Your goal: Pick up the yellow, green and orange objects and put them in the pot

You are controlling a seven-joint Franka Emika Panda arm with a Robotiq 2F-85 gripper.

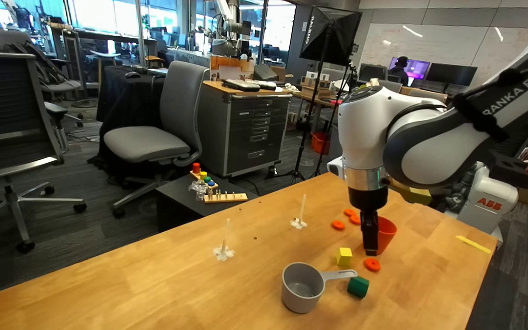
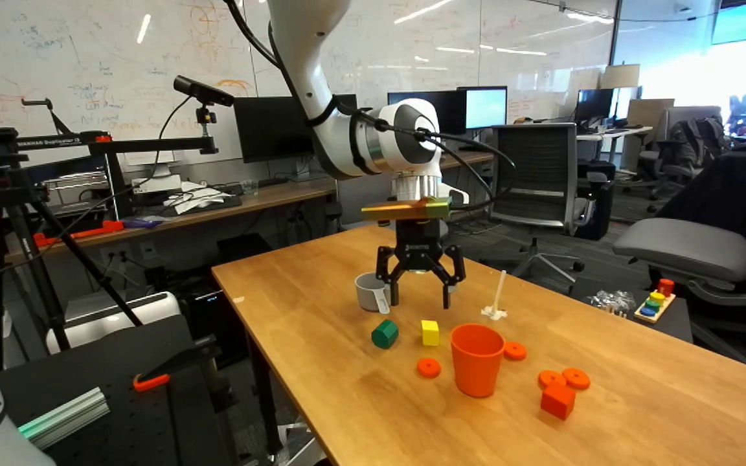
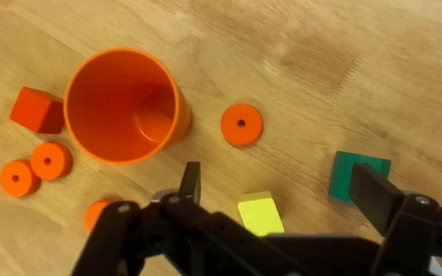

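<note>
Upright orange cup (image 2: 477,366) near yellow block (image 2: 430,334)

Windows (image 1: 103,18) blown out; glare streaks whiteboard (image 2: 412,52); wrist view soft.

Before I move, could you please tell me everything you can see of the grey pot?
The pot is small, round and grey, with one straight, paler handle; whether it is plastic or metal I cannot tell. It stands upright on the table, open on top, with no block visible inside. The handle points roughly towards the green block, a gap between them, and the fingers hang apart from the pot.
</note>
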